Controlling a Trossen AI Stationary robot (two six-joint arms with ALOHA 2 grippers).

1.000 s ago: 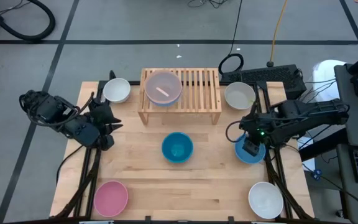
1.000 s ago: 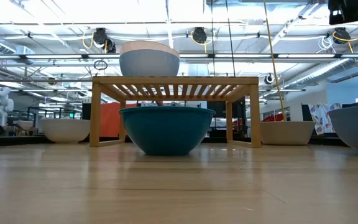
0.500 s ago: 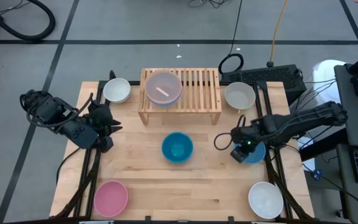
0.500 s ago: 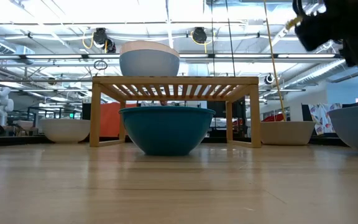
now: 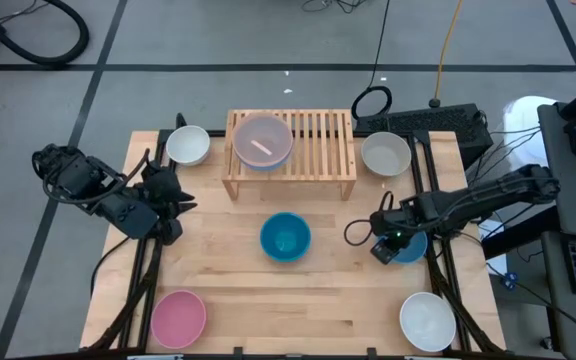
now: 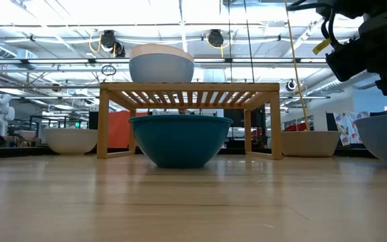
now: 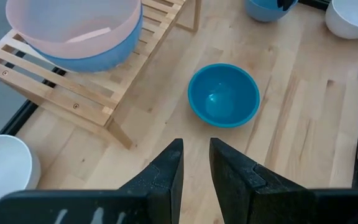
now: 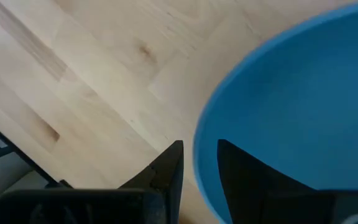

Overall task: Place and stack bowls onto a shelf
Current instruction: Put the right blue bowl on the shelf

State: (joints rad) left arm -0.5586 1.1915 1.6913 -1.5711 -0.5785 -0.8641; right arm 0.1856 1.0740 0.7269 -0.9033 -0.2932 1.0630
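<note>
The right tool [image 5: 389, 244] sits over the near-left rim of a blue bowl [image 5: 408, 245] at the right side of the bench [image 5: 338, 300]. In the right wrist view its two fingers [image 8: 166, 168] straddle that bowl's rim [image 8: 204, 155], one outside and one inside, with a narrow gap showing at the rim; whether they already clamp it cannot be told. The left tool [image 5: 173, 195] waits at the left edge of the bench, its fingers [image 7: 166, 174] a small gap apart and holding nothing. The shelf [image 5: 318, 150] stands at the far centre of the bench. On its left half rests a translucent pink bowl [image 5: 262, 138] nested in a light blue bowl [image 7: 104, 59]. A teal bowl [image 5: 285, 237] stands on the bench just in front of the shelf. White bowls stand at the far left [image 5: 187, 146], far right [image 5: 385, 153] and near right [image 5: 427, 320]. A pink bowl [image 5: 178, 317] stands at the near left.
</note>
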